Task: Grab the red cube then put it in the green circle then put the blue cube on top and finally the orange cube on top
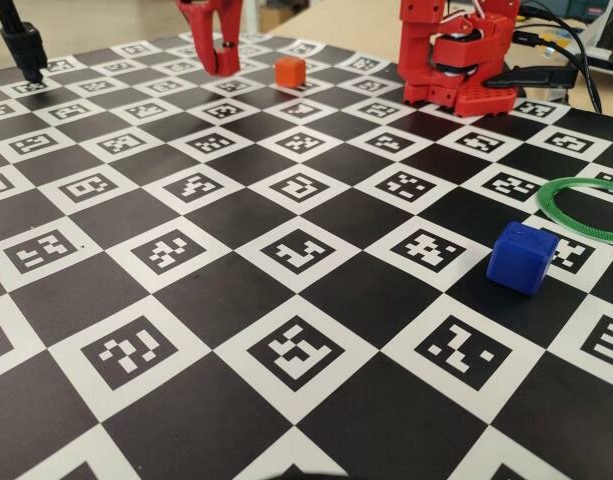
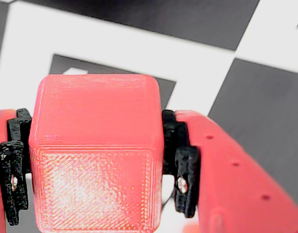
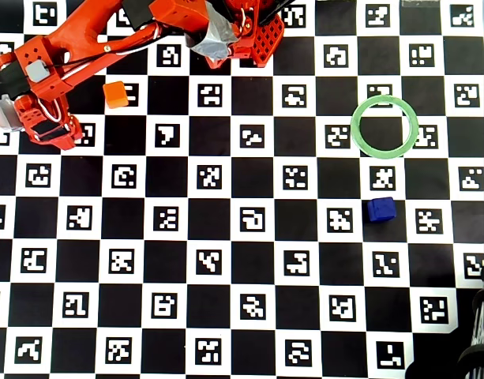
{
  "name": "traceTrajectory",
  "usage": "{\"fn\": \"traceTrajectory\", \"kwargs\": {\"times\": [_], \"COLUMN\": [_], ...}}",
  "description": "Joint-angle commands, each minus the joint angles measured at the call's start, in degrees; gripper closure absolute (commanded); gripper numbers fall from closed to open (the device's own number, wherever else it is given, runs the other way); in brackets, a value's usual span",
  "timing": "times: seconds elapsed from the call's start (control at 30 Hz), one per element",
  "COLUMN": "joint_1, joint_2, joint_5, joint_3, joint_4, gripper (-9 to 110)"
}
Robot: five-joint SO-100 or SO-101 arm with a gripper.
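In the wrist view the gripper (image 2: 97, 167) is closed on the red cube (image 2: 96, 145), whose two sides are pressed by the black pads (image 2: 185, 165) lining the red fingers; the cube fills the middle of that view, with a white square and dark marker of the checkered table (image 2: 265, 97) behind it. In the fixed view the gripper (image 1: 222, 62) hangs at the far edge of the board, left of centre, its tips low over the surface; the red cube cannot be made out there against the red fingers. The orange cube (image 1: 290, 71) sits on the table just to the right of the gripper in that view, apart from it. In the overhead view the arm (image 3: 84, 55) reaches out to the upper left of the board, and the orange cube (image 3: 115, 94) lies just beside it. The green circle (image 3: 384, 126) lies flat at the upper right of the overhead view with nothing inside it, and the blue cube (image 3: 380, 209) rests on the table just below the ring, close to it but not touching. In the fixed view the blue cube (image 1: 523, 257) stands in front of the green circle (image 1: 583, 210).
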Motion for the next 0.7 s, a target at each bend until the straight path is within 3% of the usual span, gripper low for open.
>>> {"fn": "traceTrajectory", "kwargs": {"times": [0.0,0.67], "joint_1": [-2.7,-18.1], "joint_2": [6.7,33.2], "joint_5": [3.6,28.6], "joint_3": [-7.6,5.5], "joint_4": [4.3,14.9], "gripper": [101,102]}}
